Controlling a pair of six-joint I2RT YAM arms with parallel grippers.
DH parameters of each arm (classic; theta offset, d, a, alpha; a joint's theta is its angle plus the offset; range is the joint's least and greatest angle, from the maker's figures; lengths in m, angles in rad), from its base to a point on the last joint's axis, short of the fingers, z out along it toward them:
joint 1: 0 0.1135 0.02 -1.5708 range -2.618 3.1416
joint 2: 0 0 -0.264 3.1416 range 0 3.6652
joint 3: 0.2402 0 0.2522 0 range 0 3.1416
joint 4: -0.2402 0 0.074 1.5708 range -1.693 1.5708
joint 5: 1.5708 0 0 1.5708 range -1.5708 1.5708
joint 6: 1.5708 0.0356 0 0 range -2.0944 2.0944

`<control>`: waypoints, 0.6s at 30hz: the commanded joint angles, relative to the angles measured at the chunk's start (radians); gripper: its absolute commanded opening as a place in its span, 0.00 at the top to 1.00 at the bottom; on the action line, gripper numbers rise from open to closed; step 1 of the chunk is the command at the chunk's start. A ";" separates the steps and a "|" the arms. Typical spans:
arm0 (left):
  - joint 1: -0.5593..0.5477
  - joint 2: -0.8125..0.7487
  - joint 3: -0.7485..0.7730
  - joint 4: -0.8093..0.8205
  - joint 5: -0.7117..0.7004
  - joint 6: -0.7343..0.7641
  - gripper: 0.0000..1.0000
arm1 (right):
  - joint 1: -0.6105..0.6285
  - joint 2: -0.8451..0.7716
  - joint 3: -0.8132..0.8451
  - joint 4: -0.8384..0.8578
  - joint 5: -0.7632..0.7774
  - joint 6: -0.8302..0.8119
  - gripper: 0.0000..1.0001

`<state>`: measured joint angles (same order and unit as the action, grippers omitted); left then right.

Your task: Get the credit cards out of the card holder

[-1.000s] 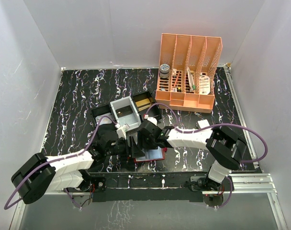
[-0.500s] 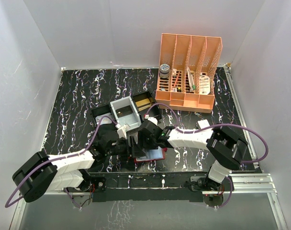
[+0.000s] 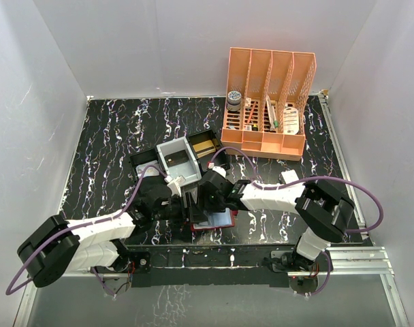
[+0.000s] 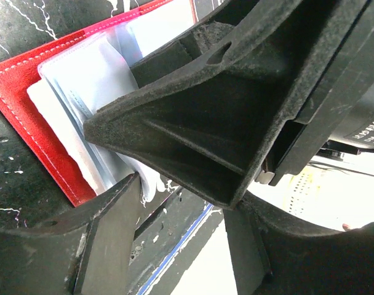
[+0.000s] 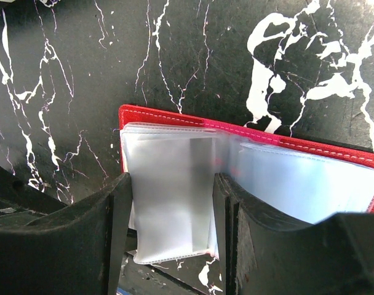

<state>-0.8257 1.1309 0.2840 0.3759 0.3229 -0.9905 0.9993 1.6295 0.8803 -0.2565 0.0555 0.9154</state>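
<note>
Grips a clear sleeve [image 5: 165,153] of the open red holder [image 5: 175,117] with the right gripper [image 5: 171,190], and hovers just beside the holder with the left gripper [image 4: 181,206] spread, pinching nothing.

Top view bright, evenly lit from above, sharp; soft shadows on the table [image 3: 112,136], white walls [image 3: 57,54] slightly washed out. Left wrist view blown out lower right, near foreground blurred. Right wrist view: glare on card holder [image 5: 168,184] sleeves.
</note>
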 commanded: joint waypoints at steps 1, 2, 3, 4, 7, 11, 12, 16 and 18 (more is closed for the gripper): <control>0.010 0.050 0.012 -0.118 -0.139 -0.050 0.48 | 0.002 0.019 -0.045 0.001 -0.024 0.018 0.62; 0.010 0.052 0.016 -0.141 -0.153 -0.057 0.49 | 0.001 0.019 -0.047 0.004 -0.026 0.018 0.62; 0.010 0.047 0.017 -0.155 -0.165 -0.063 0.49 | 0.000 0.020 -0.049 0.006 -0.027 0.020 0.62; 0.010 0.039 0.018 -0.171 -0.176 -0.071 0.49 | -0.001 0.020 -0.050 0.007 -0.031 0.020 0.63; 0.010 0.003 0.005 -0.190 -0.194 -0.096 0.48 | -0.004 0.018 -0.052 0.008 -0.031 0.020 0.63; 0.010 -0.022 -0.008 -0.180 -0.196 -0.100 0.47 | -0.007 0.018 -0.053 0.012 -0.033 0.021 0.64; 0.011 -0.018 -0.007 -0.175 -0.193 -0.097 0.47 | -0.007 0.017 -0.052 0.013 -0.035 0.021 0.64; 0.010 0.029 0.011 -0.165 -0.188 -0.094 0.47 | -0.007 0.020 -0.054 0.016 -0.037 0.022 0.64; 0.008 0.045 0.018 -0.163 -0.186 -0.097 0.47 | -0.008 0.022 -0.056 0.017 -0.039 0.022 0.64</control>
<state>-0.8352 1.1221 0.3065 0.3168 0.2733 -1.0748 0.9878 1.6245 0.8673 -0.2188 0.0467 0.9421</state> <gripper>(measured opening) 0.535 0.453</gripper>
